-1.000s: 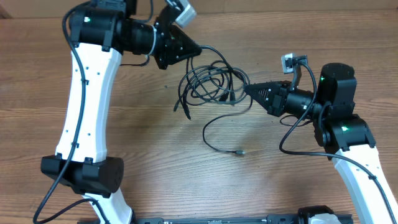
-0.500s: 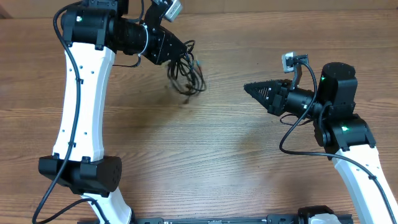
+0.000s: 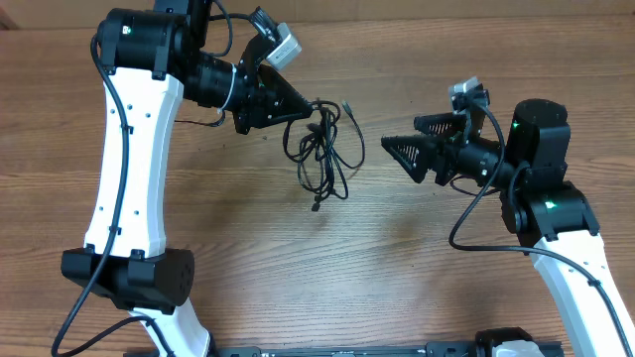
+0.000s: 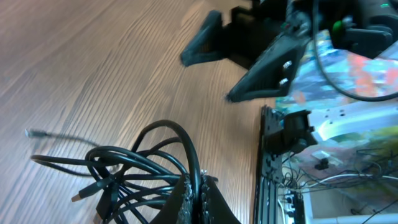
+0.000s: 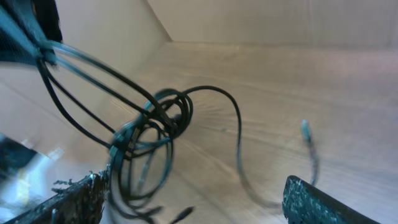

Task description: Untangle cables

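The cables [image 3: 323,151] are a tangled bundle of thin black cords that hangs in loose loops from my left gripper [image 3: 298,105], which is shut on one strand. In the left wrist view the fingers [image 4: 186,200] pinch a cord, and the other cables [image 4: 124,167] spread out to the left. My right gripper [image 3: 399,132] stands open to the right of the bundle and is apart from it. The right wrist view shows the looped cables [image 5: 149,127] ahead of my right gripper [image 5: 196,205], with nothing between its fingers. One plug end [image 3: 349,107] sticks out toward the right.
The wooden table [image 3: 298,268] lies under both arms. The left arm's white column [image 3: 129,178] stands at the left and the right arm's base [image 3: 556,218] at the right. A metal rail with wiring [image 4: 273,162] runs along the table's edge.
My right gripper has opened. My left gripper pulled the bundle away from the right gripper to the left, then moved toward the metal rail; the cables now dangle from it in a narrower bunch.
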Available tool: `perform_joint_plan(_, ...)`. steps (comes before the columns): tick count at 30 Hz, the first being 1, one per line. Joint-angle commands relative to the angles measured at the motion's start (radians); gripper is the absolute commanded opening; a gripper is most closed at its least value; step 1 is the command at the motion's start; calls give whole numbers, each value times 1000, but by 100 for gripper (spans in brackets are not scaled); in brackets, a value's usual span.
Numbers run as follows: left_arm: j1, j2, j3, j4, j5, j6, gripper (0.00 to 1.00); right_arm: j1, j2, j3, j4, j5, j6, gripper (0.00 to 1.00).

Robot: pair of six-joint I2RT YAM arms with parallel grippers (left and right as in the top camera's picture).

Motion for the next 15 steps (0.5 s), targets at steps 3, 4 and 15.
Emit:
perform_joint_plan(3,-2,-25,8,-2,183,112,4,-1,-1,7,6,16,-413,91)
perform_joint_plan(4,-2,-25,8,-2,190,116,4,-1,-1,7,6,16,-462,91)
perform_joint_plan(15,-136,-25,8,-2,238,171,4,-1,15,7,75,16,-832,83)
